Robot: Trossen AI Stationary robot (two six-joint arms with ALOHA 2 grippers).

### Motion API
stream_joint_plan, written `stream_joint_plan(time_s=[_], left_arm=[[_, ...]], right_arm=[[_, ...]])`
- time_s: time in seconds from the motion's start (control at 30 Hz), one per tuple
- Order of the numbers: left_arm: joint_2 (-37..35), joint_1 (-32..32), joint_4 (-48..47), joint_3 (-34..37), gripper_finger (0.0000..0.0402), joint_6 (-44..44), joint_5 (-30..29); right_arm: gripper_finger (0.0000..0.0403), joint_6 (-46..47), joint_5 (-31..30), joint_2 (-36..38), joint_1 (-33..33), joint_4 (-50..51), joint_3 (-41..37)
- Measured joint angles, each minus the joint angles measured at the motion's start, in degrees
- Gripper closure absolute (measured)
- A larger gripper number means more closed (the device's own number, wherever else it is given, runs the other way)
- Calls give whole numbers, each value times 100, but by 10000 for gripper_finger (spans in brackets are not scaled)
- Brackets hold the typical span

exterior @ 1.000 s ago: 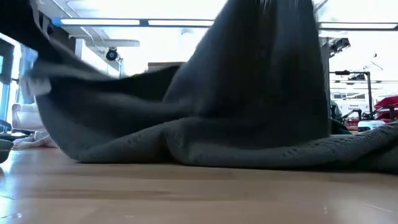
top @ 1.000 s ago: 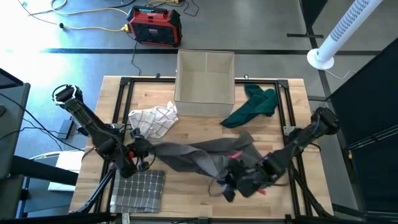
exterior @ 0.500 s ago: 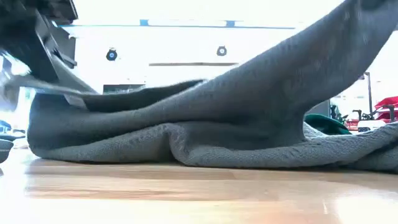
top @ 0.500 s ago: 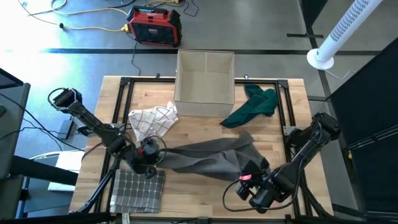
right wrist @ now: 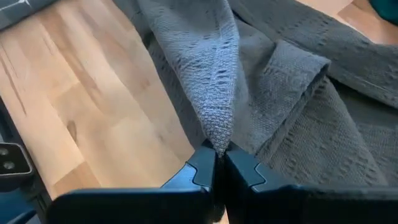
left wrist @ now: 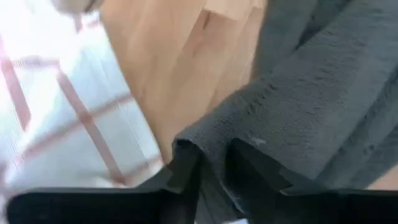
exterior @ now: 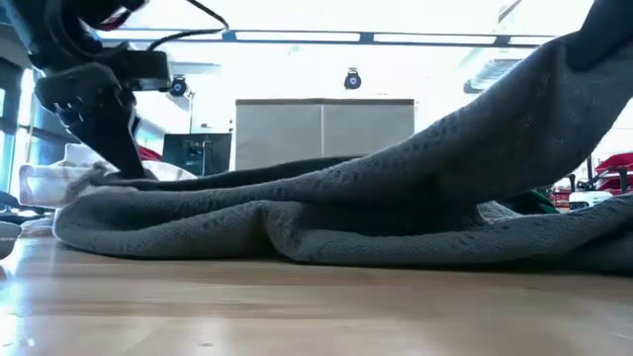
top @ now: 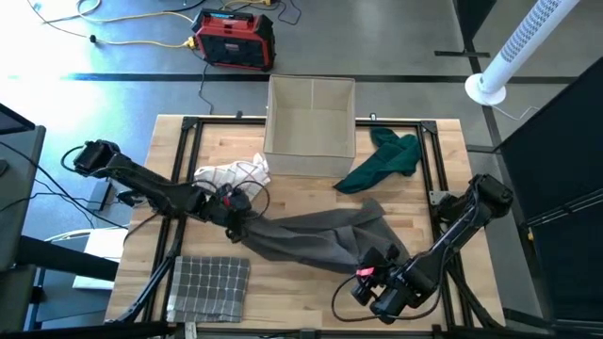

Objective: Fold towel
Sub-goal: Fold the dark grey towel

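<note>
Clearly the right gripper, near the bench's front edge toward its right corner, is clenched on a pinched fold of the grey towel. Keep that pinch taut. The left gripper, toward the bench's left edge, straddles the towel's hem, fingers parted; let it clear before pulling.

Light wooden table with a black frame, filling the centre of the high view. Lying on it: grey towel across the middle, white checked cloth upper left, dark checked folded cloth lower left, green cloth upper right, open beige box top centre.
</note>
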State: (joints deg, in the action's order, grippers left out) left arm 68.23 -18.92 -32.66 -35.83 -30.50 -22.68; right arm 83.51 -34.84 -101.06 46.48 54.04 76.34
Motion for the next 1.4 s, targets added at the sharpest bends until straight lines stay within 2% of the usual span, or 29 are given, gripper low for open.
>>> stream_joint_plan(time_s=[0.17,0.33,0.73,0.97,1.17,1.4], left_arm=[[-108,-312,82,-419,247,1169,-48],[-117,-939,-14,-521,234,1933,-82],[140,-1900,-138,-507,231,1752,-193],[978,-1861,172,-457,191,1718,-47],[1586,-2050,271,-458,166,2081,-1184],[2257,-2096,216,-464,165,2465,-1482]], right_arm=[[403,-62,-175,2,2,-15,0],[403,-64,-227,2,2,-51,0],[403,-149,-414,2,2,-77,0],[403,-149,-441,7,2,-118,0],[403,-123,-443,9,2,-223,0],[403,-145,-443,11,2,-298,0]])
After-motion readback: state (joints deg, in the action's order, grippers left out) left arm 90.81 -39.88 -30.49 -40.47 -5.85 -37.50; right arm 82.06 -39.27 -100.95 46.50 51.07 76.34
